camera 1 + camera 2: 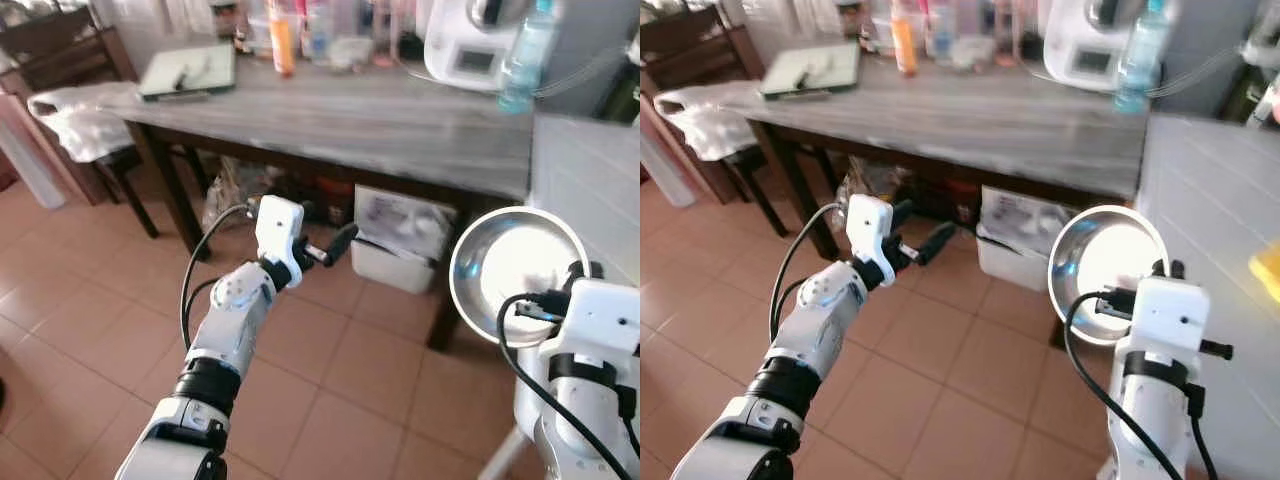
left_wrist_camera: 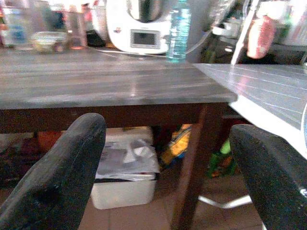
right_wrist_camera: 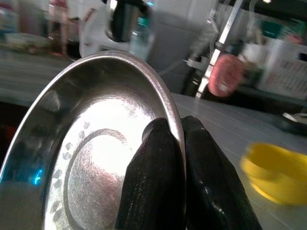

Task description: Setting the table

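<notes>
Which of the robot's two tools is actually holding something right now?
The right tool: its fingers pinch the rim of the steel plate. The left tool hangs open, holding nothing, before the wooden table.

In my head views the table runs across the upper frame, with a kitchen machine and a bottle at its upper right end and a tray at upper left. Under it, mid-frame, sits a bin. My left gripper is left of centre; my right gripper pinches the plate's rim at lower right, before the counter.
</notes>
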Robot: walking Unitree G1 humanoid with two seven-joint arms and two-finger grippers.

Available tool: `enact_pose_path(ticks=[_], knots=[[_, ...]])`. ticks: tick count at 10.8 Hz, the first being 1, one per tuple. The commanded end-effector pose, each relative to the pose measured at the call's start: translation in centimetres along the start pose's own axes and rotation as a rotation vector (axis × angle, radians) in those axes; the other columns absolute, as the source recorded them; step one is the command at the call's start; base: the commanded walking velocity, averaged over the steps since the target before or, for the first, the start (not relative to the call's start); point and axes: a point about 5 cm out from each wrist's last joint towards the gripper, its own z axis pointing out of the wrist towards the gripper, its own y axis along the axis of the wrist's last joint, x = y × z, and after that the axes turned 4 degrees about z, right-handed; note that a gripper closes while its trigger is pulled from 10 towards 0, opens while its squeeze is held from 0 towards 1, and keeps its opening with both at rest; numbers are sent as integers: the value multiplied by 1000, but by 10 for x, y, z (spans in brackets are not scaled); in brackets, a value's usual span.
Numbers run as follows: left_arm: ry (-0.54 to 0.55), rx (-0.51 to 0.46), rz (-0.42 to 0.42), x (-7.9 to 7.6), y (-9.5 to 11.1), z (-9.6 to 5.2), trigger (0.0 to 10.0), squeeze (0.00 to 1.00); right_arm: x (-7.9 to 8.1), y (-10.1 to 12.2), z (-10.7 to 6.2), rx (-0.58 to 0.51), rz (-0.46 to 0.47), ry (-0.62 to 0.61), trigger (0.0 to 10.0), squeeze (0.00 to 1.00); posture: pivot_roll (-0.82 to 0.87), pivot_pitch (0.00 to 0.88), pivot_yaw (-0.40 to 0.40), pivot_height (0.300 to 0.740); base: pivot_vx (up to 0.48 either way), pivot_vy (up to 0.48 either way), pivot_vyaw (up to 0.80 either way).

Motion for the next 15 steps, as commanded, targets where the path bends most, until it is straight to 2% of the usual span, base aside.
enact_pose_path(ticks=[1,3,5,7,13,15], knots=[[13,11,16,7,0,-4,10000,0,5,5,0,-22,26,18,10000,0,-36,79,49,740,364,0,0],[14,18,17,5,-4,-2,10000,0,8,5,4,-28,46,16,10000,0,-37,72,48,740,358,0,0],[31,70,22,8,-18,-8,10000,0,12,-2,6,9,113,3,10000,0,-39,65,50,740,341,0,0],[40,97,26,10,-25,-12,10000,0,9,-12,5,62,195,-35,10000,0,-42,60,53,740,334,0,0],[49,70,43,14,-17,-3,10000,0,3,-7,13,23,213,-58,10000,0,-43,44,59,740,298,0,0],[110,68,39,21,-14,-2,10000,0,1,-8,13,24,212,-61,10000,0,-41,45,61,740,0,0,0]])
